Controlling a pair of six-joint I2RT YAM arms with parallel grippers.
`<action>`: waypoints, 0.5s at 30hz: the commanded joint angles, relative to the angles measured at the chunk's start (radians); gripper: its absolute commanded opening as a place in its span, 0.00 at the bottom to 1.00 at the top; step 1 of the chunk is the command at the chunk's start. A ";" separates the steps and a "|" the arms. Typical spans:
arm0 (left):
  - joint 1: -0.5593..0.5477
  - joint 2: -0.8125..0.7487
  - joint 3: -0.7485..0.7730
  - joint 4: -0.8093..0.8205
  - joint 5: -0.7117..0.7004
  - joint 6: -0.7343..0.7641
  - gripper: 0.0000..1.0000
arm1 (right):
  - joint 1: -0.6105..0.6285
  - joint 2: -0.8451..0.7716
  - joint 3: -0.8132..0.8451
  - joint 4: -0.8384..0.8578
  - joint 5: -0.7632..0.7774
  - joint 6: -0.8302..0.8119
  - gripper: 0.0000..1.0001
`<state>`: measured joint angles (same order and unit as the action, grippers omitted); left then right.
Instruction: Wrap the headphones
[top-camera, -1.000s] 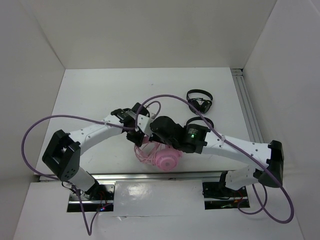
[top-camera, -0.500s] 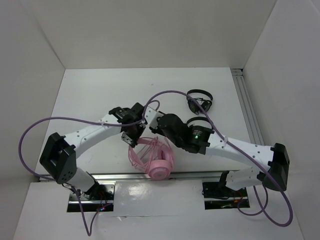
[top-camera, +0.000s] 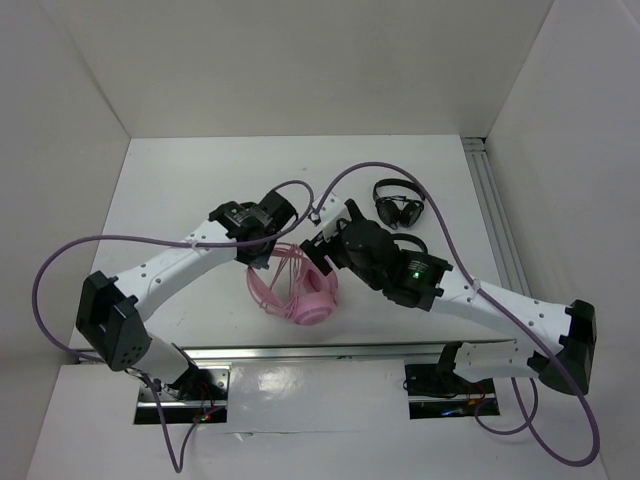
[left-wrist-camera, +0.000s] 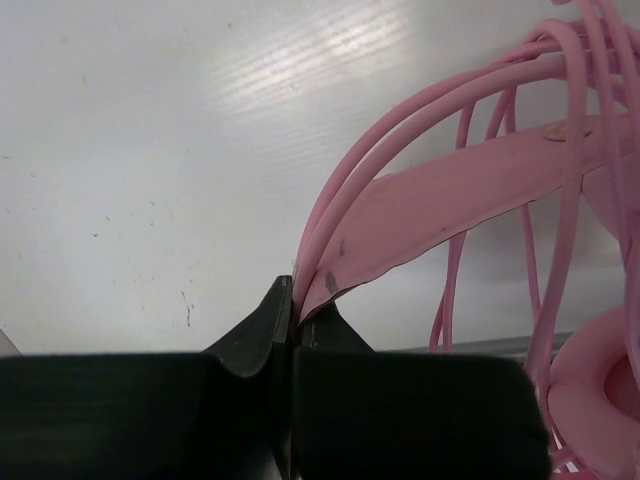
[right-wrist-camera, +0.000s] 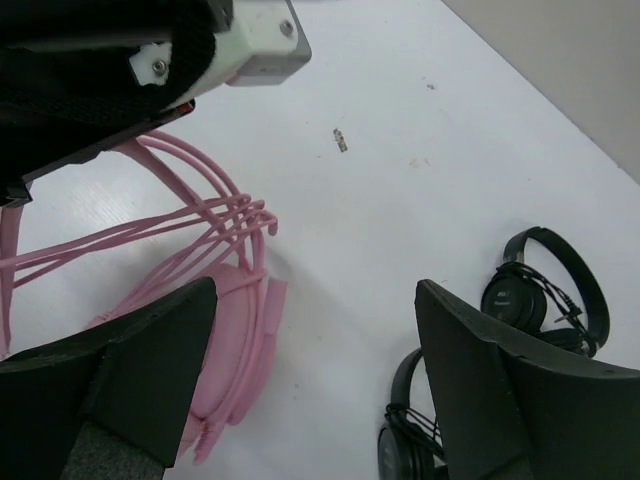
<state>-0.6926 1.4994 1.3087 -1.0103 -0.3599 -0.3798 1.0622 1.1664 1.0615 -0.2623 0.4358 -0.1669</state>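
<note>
My left gripper (left-wrist-camera: 292, 300) is pinched tight on the headband of the pink headphones (top-camera: 296, 292). They sit just toward 6 o'clock from the middle of the table (top-camera: 180, 190), with thin pink cord (right-wrist-camera: 225, 215) strands crossing the headband wires. My right gripper (right-wrist-camera: 315, 300) stands spread wide and holds nothing, just at 1 o'clock of the headset. Two small black headphones (top-camera: 398, 203) lie apart at 2 o'clock of it.

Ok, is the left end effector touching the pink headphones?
Touching. The left wrist view shows the left end effector pinched shut on the end of the flat band of the headphones.
</note>
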 joint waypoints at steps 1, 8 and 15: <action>-0.004 -0.074 0.037 0.080 -0.042 -0.051 0.00 | -0.002 -0.043 0.009 0.028 0.037 0.098 0.87; 0.087 -0.096 -0.046 0.196 0.011 -0.108 0.00 | -0.002 -0.094 -0.001 -0.023 0.092 0.197 0.87; 0.244 -0.096 -0.106 0.309 0.130 -0.108 0.00 | -0.002 -0.174 -0.020 -0.064 0.074 0.291 0.96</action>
<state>-0.4973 1.4399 1.2057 -0.8234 -0.3218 -0.4519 1.0622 1.0294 1.0519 -0.3061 0.5079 0.0612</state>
